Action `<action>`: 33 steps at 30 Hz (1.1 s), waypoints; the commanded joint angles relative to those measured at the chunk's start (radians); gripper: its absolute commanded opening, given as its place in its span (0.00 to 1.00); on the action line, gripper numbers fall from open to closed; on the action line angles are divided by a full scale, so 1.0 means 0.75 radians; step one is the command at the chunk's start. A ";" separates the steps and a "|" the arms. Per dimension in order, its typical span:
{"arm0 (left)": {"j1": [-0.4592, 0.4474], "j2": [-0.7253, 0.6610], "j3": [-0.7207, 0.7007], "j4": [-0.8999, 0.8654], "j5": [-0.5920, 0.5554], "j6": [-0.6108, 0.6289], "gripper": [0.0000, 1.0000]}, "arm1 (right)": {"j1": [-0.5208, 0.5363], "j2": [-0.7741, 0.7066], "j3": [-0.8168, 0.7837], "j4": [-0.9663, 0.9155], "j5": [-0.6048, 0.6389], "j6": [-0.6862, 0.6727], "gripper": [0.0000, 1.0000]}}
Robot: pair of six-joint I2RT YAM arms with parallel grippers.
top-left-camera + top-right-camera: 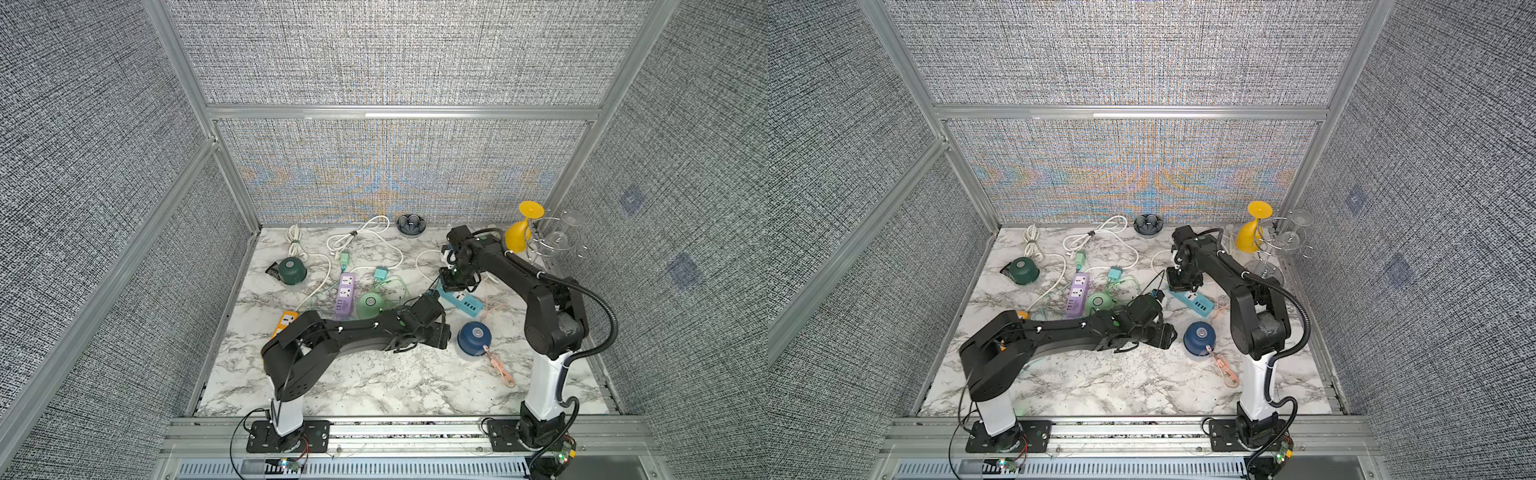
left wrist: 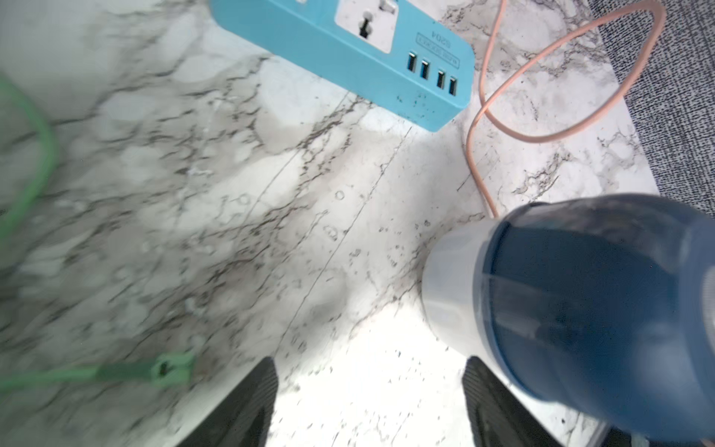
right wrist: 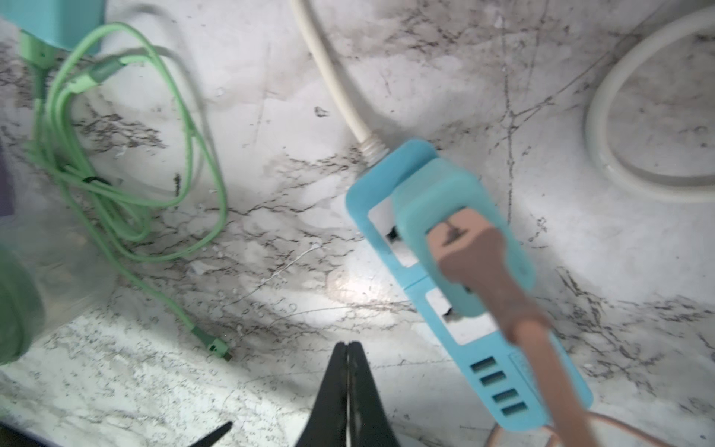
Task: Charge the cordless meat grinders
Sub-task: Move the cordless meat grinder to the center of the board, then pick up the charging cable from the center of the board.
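Three cordless meat grinders stand on the marble table: dark green (image 1: 293,270) at the back left, mint green (image 1: 371,304) in the middle, navy blue (image 1: 475,336) front right. My left gripper (image 2: 369,363) is open and low over bare marble, with the navy grinder (image 2: 580,309) just beside one finger (image 2: 491,402) and nothing between the jaws. In a top view it (image 1: 442,334) lies just left of that grinder. My right gripper (image 3: 349,344) is shut and empty, hovering by the blue power strip (image 3: 464,309). A light blue adapter (image 3: 445,201) with a pink cable (image 3: 483,271) sits plugged into the strip.
A purple power strip (image 1: 345,297) and an orange one (image 1: 284,322) lie left of centre. Green cable (image 3: 135,154) and white cords (image 1: 374,237) sprawl across the back. A dark round dish (image 1: 411,224), a yellow glass (image 1: 519,237) and a wire glass rack (image 1: 557,241) stand along the back and right.
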 commanded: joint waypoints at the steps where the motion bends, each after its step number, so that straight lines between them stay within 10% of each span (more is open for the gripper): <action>1: -0.004 -0.123 -0.060 -0.190 -0.082 0.027 0.87 | 0.033 -0.038 0.024 -0.031 -0.025 0.023 0.22; 10: -0.027 -0.574 -0.141 -0.581 -0.341 -0.002 0.92 | 0.165 -0.073 0.123 -0.106 0.018 0.056 0.53; 17: 0.012 -0.858 -0.209 -0.774 -0.656 -0.033 0.99 | 0.304 -0.050 0.126 -0.115 0.020 0.073 0.55; 33: 0.534 -1.082 -0.446 -0.642 -0.350 -0.079 0.99 | 0.438 0.214 0.157 -0.061 -0.017 0.060 0.44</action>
